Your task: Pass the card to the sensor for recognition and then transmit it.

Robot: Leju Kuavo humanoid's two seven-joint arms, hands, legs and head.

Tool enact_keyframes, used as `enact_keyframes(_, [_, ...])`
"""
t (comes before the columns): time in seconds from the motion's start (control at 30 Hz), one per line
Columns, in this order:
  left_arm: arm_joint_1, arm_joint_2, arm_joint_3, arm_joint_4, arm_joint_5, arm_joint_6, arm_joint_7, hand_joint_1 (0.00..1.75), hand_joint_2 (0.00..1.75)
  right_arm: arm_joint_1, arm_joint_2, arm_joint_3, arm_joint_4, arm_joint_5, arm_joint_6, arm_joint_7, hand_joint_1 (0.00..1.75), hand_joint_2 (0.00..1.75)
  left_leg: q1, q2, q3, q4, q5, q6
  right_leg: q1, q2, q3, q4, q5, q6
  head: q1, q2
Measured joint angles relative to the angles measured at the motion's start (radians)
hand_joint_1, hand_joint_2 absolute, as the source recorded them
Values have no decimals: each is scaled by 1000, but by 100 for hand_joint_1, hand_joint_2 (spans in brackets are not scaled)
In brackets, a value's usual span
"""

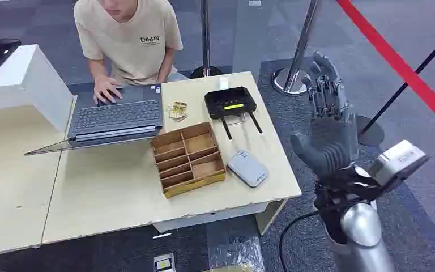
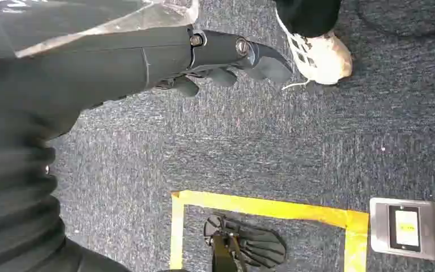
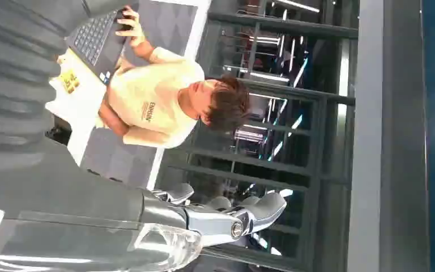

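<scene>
the robot's right hand (image 1: 329, 133) is raised off the right end of the table (image 1: 119, 198), palm side turned toward it, fingers (image 1: 325, 85) spread and pointing up, with nothing between them. the left hand (image 2: 226, 59) hangs low over the grey carpet; in the left wrist view its fingers look open and nearly straight, and i see nothing in them.

on the table there is a small heap of yellowish cards (image 1: 177, 110) just beyond the far edge of a wooden divided tray (image 1: 188, 158), near the corner of the open laptop (image 1: 116, 118). a black box with two antennas and a lit yellow strip (image 1: 230, 103) stands just right of the cards, and a pale rounded reader-like device (image 1: 247, 168) lies on the table just right of the tray's near corner. which of those two is the sensor i cannot say for sure. a person in a beige shirt (image 1: 129, 34) sits behind the table with one hand on the laptop keys.

my judgement: the job is at its very start, the card not yet picked up. the next move calls for bringing the right hand in over the table and down onto the cards. they are thin and lie flat, so lifting a single one will take a fine pinch at its edge, and the antennas stand close enough to get knocked.
</scene>
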Motion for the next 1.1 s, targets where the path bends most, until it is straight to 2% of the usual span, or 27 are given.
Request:
enact_keyframes(0.13, [0,0,2,0,-6,0,0,0,175,-1,-1,-2,0,59,-10,17,0,175,0,0,0,0,0,0,0,0,0,0,0,0,0,0])
enact_keyframes(0.23, [0,0,1,0,-9,0,2,0,175,-2,-9,-2,3,211,-33,63,0,175,0,0,0,0,0,0,0,0,0,0,0,0,0,0])
enact_keyframes(0.3, [0,0,1,0,-11,1,5,0,175,-5,-13,-2,9,269,-48,84,0,175,0,0,0,0,0,0,0,0,0,0,0,0,0,0])
enact_keyframes(0.7, [0,0,1,0,-15,3,7,0,175,-31,-23,1,53,338,-55,106,0,175,0,0,0,0,0,0,0,0,0,0,0,0,0,0])
enact_keyframes(0.73, [0,0,1,0,-15,3,7,0,175,-31,-23,2,55,324,-53,105,0,0,0,0,0,0,0,0,0,0,0,0,0,0,0,0])
enact_keyframes(0.87, [0,0,1,0,-6,21,2,0,175,-29,-21,2,64,218,-50,78,0,0,0,0,0,0,0,0,0,0,0,0,0,0,0,0])
enact_keyframes(1.0, [0,-4,5,0,22,68,-75,0,175,-18,-12,1,75,107,-59,10,0,0,0,0,0,0,0,0,0,0,0,0,0,0,0,0])
enact_keyframes(1.1, [-1,-17,5,0,18,103,-84,0,175,-19,-13,-6,82,79,-48,13,0,0,0,0,0,0,0,0,0,0,0,0,0,0,0,0])
